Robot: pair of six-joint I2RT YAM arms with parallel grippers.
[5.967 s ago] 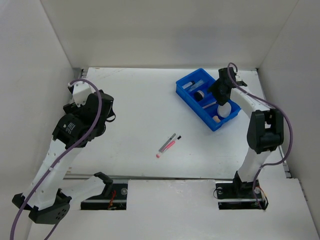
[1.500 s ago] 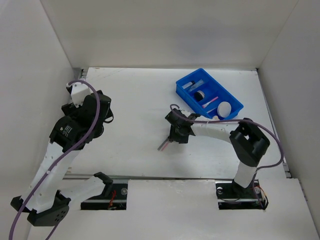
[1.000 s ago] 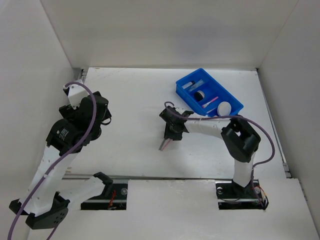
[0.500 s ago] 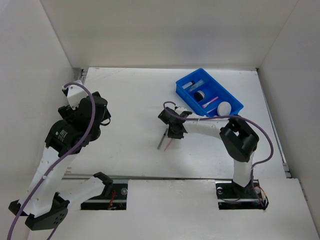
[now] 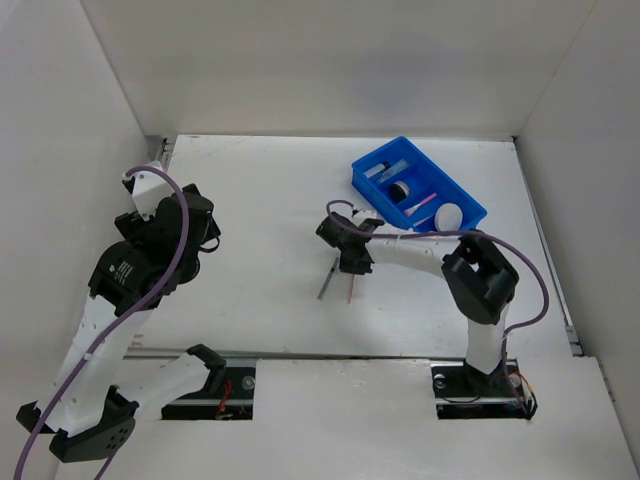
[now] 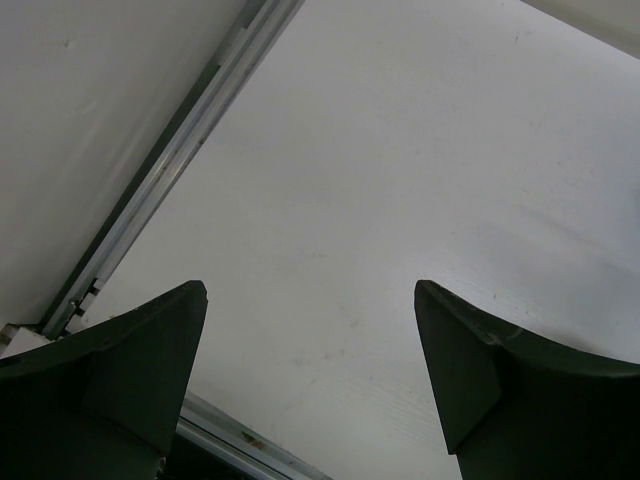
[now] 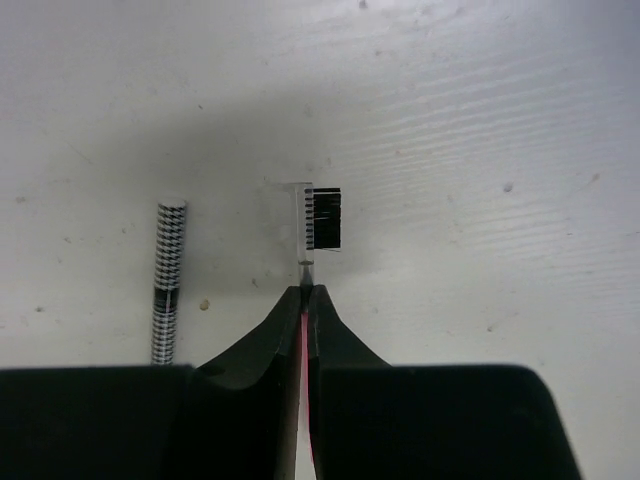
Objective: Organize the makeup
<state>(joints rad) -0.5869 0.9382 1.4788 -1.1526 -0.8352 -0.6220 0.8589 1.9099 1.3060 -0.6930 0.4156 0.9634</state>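
1. The left gripper [image 6: 310,290] is hanging over a bare patch of the table [image 5: 270,200] near its left edge. Its fingers are standing wide apart and holding nothing.
2. A slim checked pencil [image 7: 167,270] is lying flat on the table near the middle, just to the left of the right gripper [image 7: 305,298] and apart from it.
3. The right gripper is pinching a pink-handled brush [image 7: 321,217] by its thin stem, with both fingers pressed together on it. The black bristle head is sticking out beyond the fingertips. I cannot tell whether the head is touching the table.
4. Farther right, toward the back, the blue tray [image 5: 446,176] is sitting at an angle. It is holding clear tubes [image 5: 385,168], a round compact [image 5: 399,189], a pink pencil [image 5: 420,205] and a cream puff [image 5: 449,217], each in its own section.
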